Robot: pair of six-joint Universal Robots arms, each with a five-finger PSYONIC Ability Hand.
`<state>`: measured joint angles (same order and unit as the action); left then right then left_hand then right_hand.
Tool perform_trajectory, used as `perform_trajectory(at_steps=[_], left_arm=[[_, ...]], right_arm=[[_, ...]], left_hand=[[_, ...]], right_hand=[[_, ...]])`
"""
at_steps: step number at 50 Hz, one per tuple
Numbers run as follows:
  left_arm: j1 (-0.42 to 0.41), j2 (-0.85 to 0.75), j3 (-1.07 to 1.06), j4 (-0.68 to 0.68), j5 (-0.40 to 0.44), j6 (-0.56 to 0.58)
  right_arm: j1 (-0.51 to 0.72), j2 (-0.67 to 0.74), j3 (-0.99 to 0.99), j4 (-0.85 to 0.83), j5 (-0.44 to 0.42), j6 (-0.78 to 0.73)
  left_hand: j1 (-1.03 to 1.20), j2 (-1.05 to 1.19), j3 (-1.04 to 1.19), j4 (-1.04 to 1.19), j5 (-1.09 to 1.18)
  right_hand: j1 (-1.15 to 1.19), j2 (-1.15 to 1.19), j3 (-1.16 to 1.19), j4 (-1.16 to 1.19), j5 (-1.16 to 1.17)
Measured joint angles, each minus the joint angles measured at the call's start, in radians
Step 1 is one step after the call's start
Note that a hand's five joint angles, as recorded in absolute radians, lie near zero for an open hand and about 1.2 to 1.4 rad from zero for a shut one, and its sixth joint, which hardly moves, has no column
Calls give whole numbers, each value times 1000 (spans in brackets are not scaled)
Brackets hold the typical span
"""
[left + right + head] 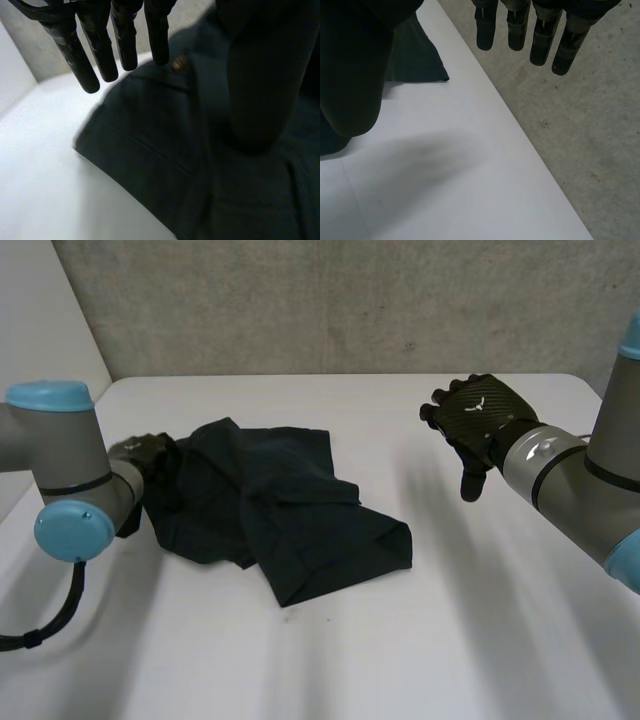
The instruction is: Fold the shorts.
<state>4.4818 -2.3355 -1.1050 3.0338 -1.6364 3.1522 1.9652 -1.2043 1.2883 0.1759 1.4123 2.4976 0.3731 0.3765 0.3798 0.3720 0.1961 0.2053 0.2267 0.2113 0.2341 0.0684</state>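
Observation:
The dark shorts lie crumpled on the white table, left of centre, with one corner pointing toward the front. My left hand is at the shorts' left edge. In the left wrist view its fingers are straight and its thumb hovers over the shorts, holding nothing. My right hand hangs open above the table, well to the right of the cloth. In the right wrist view its fingers are relaxed, and a corner of the shorts shows beyond the thumb.
A grey concrete wall stands behind the table's far edge. Bare white table surface lies in front of and to the right of the shorts.

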Motion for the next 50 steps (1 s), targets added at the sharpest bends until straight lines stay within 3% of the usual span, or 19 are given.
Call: perform_trajectory(at_steps=[8,11,14,17,24,32,37,44,47,48,50], left_arm=[[9,-32,10,-18,111,-47],[10,-34,9,-17,130,-51],[11,-34,10,-14,137,-52],[10,-29,13,-11,126,-50],[-22,70,-1,38,79,-47],[-114,327,-40,179,67,-55],[-258,411,-54,270,83,-54],[-442,363,-81,297,143,-51],[-496,326,-97,295,169,-49],[-541,290,-115,288,189,-46],[-575,263,-136,270,201,-41]], right_arm=[[0,9,4,-2,-1,-1],[0,11,4,-2,-1,-1],[0,12,5,-2,-1,-2],[1,11,4,-3,-1,-2],[2,-1,-6,-3,2,-2],[-4,-24,-18,-4,2,-1],[-13,-36,-28,-4,11,1],[-17,-48,-34,-6,37,6],[-19,-54,-37,-8,46,9],[-22,-60,-42,-11,57,12],[-27,-64,-45,-15,65,14]], left_hand=[[100,87,83,93,91],[239,235,232,242,241],[753,724,716,731,720],[762,811,804,819,775],[762,815,807,822,775],[762,816,807,822,775],[762,819,811,823,775],[762,819,812,826,775],[709,739,747,760,728],[449,477,479,490,488],[312,340,351,348,348]], right_hand=[[0,0,0,0,0],[0,0,0,0,0],[0,0,0,0,0],[0,0,0,0,0],[0,0,0,0,0],[0,0,0,0,0],[0,0,0,0,0],[0,0,0,0,0],[0,0,0,0,0],[0,0,0,0,0],[0,0,0,0,0]])
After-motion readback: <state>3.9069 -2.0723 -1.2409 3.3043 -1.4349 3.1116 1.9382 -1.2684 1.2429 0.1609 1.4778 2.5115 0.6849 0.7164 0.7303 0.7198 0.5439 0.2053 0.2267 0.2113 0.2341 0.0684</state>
